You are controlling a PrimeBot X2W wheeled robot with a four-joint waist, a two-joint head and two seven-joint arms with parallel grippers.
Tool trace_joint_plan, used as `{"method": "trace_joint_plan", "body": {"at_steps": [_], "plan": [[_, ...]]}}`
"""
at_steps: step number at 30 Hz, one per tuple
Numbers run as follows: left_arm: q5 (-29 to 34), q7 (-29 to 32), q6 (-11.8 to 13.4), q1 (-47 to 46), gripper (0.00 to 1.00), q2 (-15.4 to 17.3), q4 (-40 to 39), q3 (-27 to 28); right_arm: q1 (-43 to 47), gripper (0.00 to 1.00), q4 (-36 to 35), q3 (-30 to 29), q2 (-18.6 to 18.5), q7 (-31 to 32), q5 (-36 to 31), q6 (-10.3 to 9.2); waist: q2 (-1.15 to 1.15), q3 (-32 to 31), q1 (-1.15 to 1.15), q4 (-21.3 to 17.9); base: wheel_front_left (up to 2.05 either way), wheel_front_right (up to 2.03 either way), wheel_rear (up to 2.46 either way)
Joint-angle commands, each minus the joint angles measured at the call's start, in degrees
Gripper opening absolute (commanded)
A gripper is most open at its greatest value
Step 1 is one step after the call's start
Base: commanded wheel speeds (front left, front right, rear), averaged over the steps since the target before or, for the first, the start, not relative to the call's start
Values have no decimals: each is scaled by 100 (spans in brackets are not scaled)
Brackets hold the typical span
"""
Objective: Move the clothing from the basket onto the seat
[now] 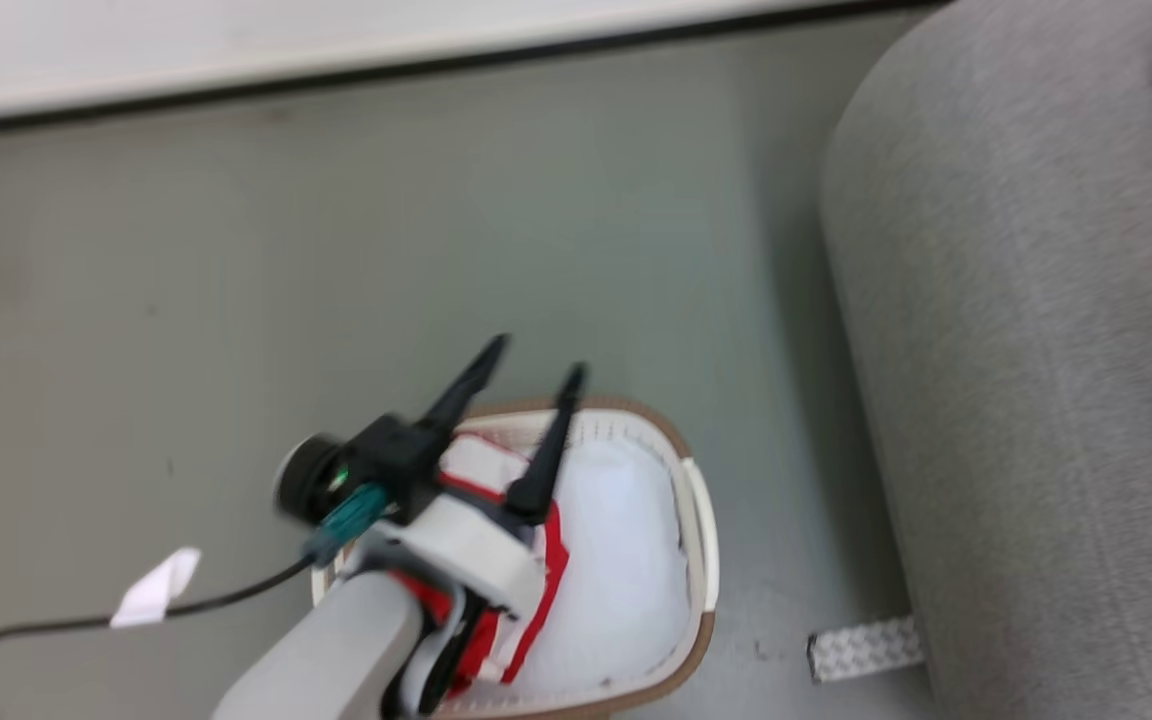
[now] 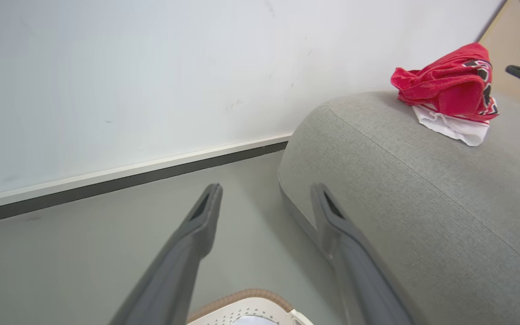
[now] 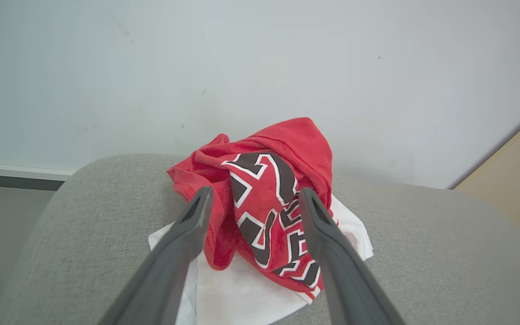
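1. Right gripper (image 3: pixel 255 193): its two dark fingers are spread wide and pinch nothing. They flank the crumpled red jersey with black-and-white lettering (image 3: pixel 282 180).
2. The jersey sits heaped on a flat white cloth piece (image 3: pixel 242 293) on the rounded grey fabric sofa seat (image 3: pixel 422 234). The seat carries its weight, not the fingers, so this reads as a finished drop-off.
3. Left gripper (image 1: pixel 538 358): jaws wide apart and empty. It hovers over the oval white perforated plastic basket with brown rim (image 1: pixel 701 520), likely staged for the next pick.
4. A red garment with white panels (image 1: pixel 553 565) lies in the basket's left half beside a white cloth (image 1: pixel 626 560), partly hidden by the left arm.
5. The basket stands on the grey floor (image 1: pixel 436 200) near the seat, which keeps the carry short.
6. Judgement: the task is partway, with two pieces on the seat and at least one left.
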Motion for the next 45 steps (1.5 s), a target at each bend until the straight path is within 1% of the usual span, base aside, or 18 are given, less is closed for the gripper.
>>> {"method": "trace_joint_plan", "body": {"at_steps": [1, 6, 8, 11, 13, 17, 23, 28, 36, 45], "plan": [[-17, -41, 27, 142, 100, 63, -13, 46, 170, 100, -98, 8, 61, -40, 46, -14, 0, -493, 1, -113, 0, 0, 0], [75, -37, 176, 814, 100, 123, -198, 570, 1069, 100, -1025, 28, 481, -89, 84, -14, 0, -1149, 1, -46, 0, 0, 0], [175, -35, 209, 1105, 100, 112, -257, 784, 1413, 100, -1356, -61, 627, -123, -100, -14, 0, -1410, 1, 10, 0, 0, 0], [271, -36, 202, 1556, 100, 56, -282, 1089, 1953, 100, -1799, -158, 1089, -132, -313, -14, 0, -1757, 1, 112, 0, 0, 0], [350, -35, 167, 1818, 100, 5, -273, 1287, 2282, 100, -2029, -154, 1317, -146, -455, -14, 0, -1964, 1, 184, 0, 0, 0], [524, -36, 92, 2321, 100, -135, -295, 1757, 2860, 100, -2268, -73, 1794, -174, -639, -14, 0, -2289, 1, 307, 0, 0, 0], [822, -36, -55, 2945, 100, -301, -302, 2452, 3512, 100, -2400, 64, 2289, -179, -873, -14, 0, -2558, 1, 391, 0, 0, 0], [1071, -37, -199, 3319, 100, -528, -242, 2962, 3995, 100, -2460, 164, 2522, -181, -947, -14, 0, -2668, 1, 421, 0, 0, 0], [1447, -37, -476, 3642, 100, -820, -220, 3615, 4445, 100, -2369, 237, 2639, -175, -971, -14, 0, -2765, 1, 447, 0, 0, 0], [1768, -37, -766, 3638, 100, -1041, -224, 3961, 4390, 100, -2445, 251, 2655, -175, -885, -14, 0, -2708, 1, 443, 0, 0, 0]]}}
